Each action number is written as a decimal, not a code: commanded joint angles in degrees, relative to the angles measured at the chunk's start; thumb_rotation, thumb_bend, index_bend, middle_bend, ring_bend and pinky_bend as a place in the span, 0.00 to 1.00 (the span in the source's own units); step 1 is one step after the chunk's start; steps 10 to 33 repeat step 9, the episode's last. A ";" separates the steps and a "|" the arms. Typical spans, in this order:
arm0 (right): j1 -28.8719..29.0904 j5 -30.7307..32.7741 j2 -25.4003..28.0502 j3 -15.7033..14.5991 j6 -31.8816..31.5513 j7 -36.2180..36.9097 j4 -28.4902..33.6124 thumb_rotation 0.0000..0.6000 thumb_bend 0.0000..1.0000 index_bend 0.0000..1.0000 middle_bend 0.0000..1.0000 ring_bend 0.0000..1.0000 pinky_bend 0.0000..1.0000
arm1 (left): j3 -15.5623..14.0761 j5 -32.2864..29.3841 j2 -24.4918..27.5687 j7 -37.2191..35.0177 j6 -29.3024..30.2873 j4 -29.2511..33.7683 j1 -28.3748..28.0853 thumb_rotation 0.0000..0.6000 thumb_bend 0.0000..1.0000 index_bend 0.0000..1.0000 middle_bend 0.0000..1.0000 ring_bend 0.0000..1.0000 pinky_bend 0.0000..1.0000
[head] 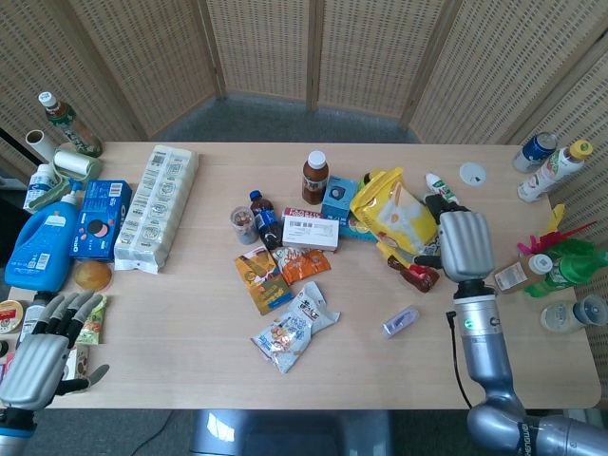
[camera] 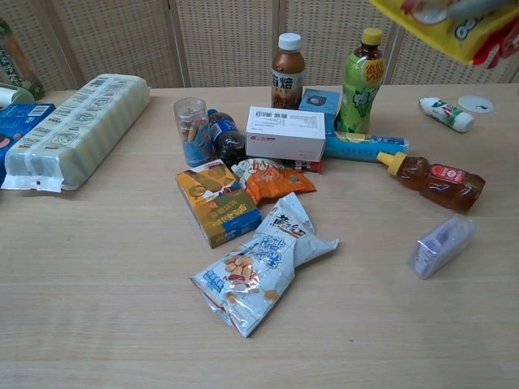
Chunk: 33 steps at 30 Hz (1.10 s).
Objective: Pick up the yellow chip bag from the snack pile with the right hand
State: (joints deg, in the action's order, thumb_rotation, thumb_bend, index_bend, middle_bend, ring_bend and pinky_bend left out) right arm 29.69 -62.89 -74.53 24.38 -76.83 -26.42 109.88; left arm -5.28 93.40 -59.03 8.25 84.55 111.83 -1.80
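yellow chip bag (head: 394, 211) | crinkled, tilted | lifted off table, apparently

Bright, even overhead light, soft short shadows, no harsh glare. Both views sharp; head view slightly wide-angle.

Glossy, crinkled yellow chip bag (head: 394, 211), probably plastic film; matt pale wooden table (head: 190, 332).

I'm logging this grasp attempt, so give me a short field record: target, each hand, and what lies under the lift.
target: yellow chip bag, lifted clear of the table
right hand: grips the bag's right side
left hand: empty, fingers spread, at the table's near left corner
under the lift: brown sauce bottle lying on its side, blue tube
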 commanded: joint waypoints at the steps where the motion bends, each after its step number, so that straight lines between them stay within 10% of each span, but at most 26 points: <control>1: -0.19 1.06 1.92 1.18 -0.86 0.08 2.56 1.00 0.00 0.49 0.78 0.90 0.90 | 0.02 -0.04 -0.26 -0.36 -0.09 -0.35 0.03 1.00 0.22 0.07 0.03 0.00 0.00; 33: -0.46 2.06 3.44 0.05 -1.78 -0.18 4.38 1.00 0.00 0.50 0.78 0.90 0.90 | 0.45 0.21 -0.63 -0.46 -0.81 -0.53 -0.56 1.00 0.22 0.07 0.03 0.00 0.00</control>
